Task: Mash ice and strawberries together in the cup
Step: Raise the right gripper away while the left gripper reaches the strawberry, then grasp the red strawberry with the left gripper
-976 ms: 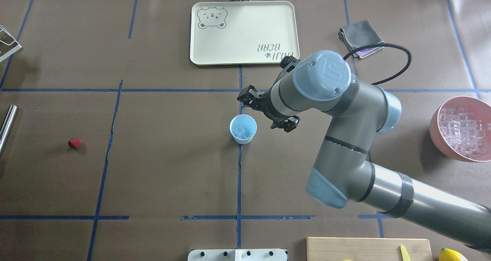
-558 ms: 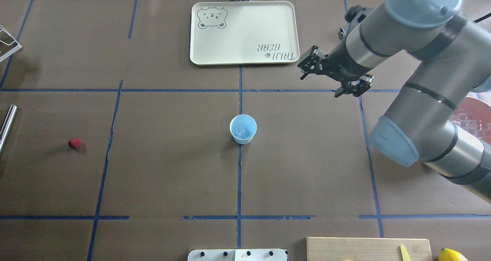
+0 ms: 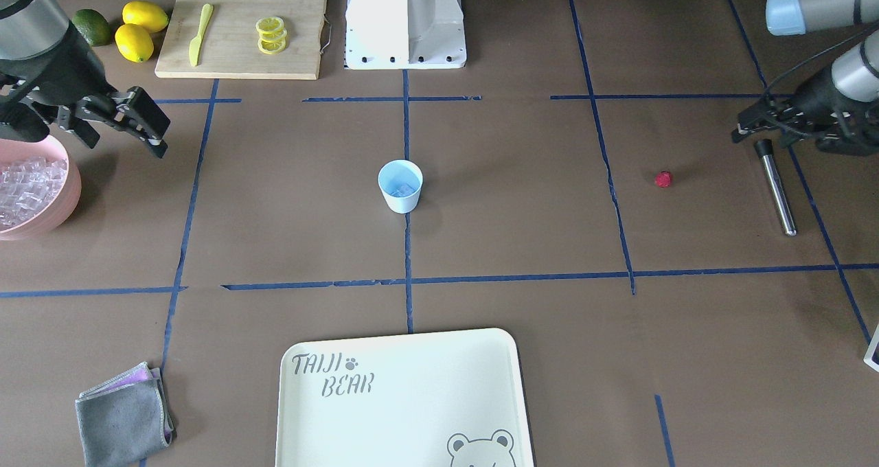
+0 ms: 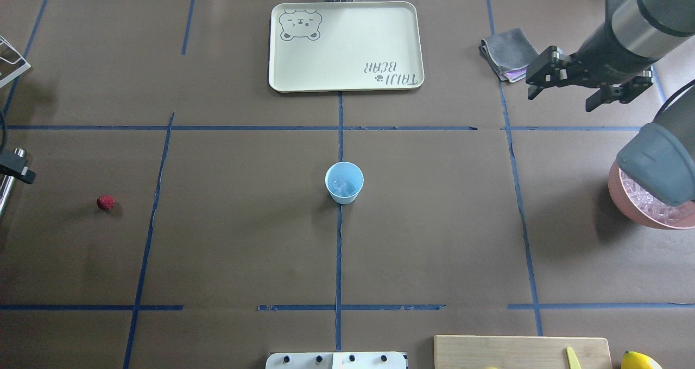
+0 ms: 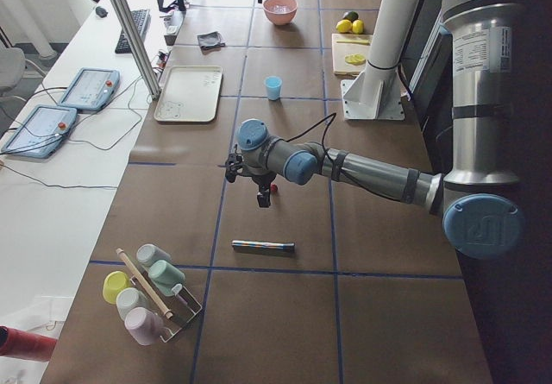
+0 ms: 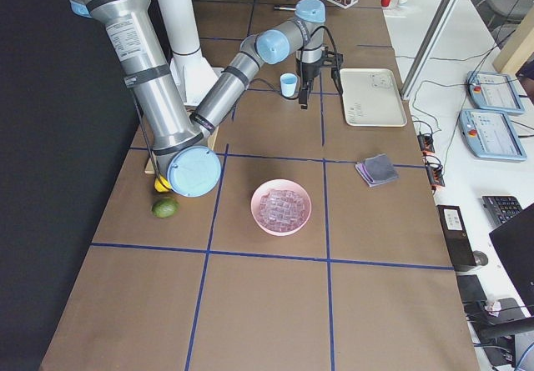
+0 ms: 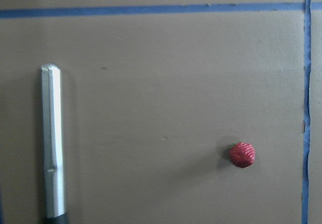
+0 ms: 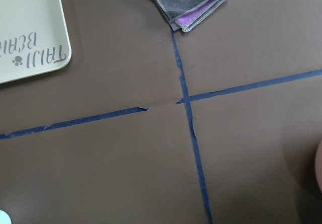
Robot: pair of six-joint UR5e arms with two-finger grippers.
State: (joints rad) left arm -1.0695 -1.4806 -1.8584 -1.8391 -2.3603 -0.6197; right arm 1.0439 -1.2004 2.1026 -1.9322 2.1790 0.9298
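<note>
The cup (image 4: pixel 344 182) stands upright mid-table with ice (image 4: pixel 343 185) in it, the strawberry (image 4: pixel 106 202) lying well apart near a metal rod (image 3: pixel 776 189). The right claw (image 4: pixel 560 99) hangs spread and empty; the left claw (image 3: pixel 750 128) is spread too. The small round strawberry may roll from an off-centre pinch, and the light, unheld cup may tip under mashing.

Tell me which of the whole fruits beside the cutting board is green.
The lime, the dark one farthest from the cutting board. The two lemons next to it are yellow.
</note>
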